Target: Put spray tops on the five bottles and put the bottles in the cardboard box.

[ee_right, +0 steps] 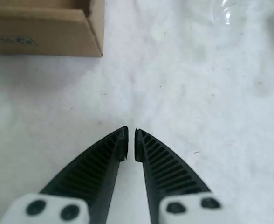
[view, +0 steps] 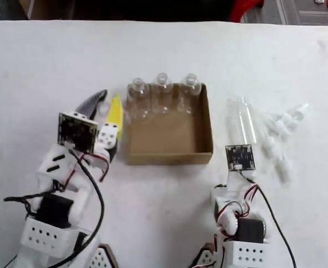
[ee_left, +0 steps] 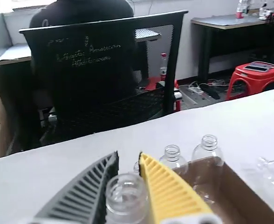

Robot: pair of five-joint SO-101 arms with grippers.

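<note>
On the white tabletop (view: 52, 61), the cardboard box (view: 167, 158) sat at the middle, with three bottles (view: 162, 92) standing uncapped in a row at its far side. Left of the box, the left gripper (ee_left: 128, 156) clasped a fourth bottle (ee_left: 126, 198) between its grey and yellow fingers. The right gripper (ee_right: 131, 135), at the near right, was closed on nothing. Right of the box a fifth bottle (view: 245, 121) lay on its side, with the spray tops (view: 284, 125) scattered just to its right.
</note>
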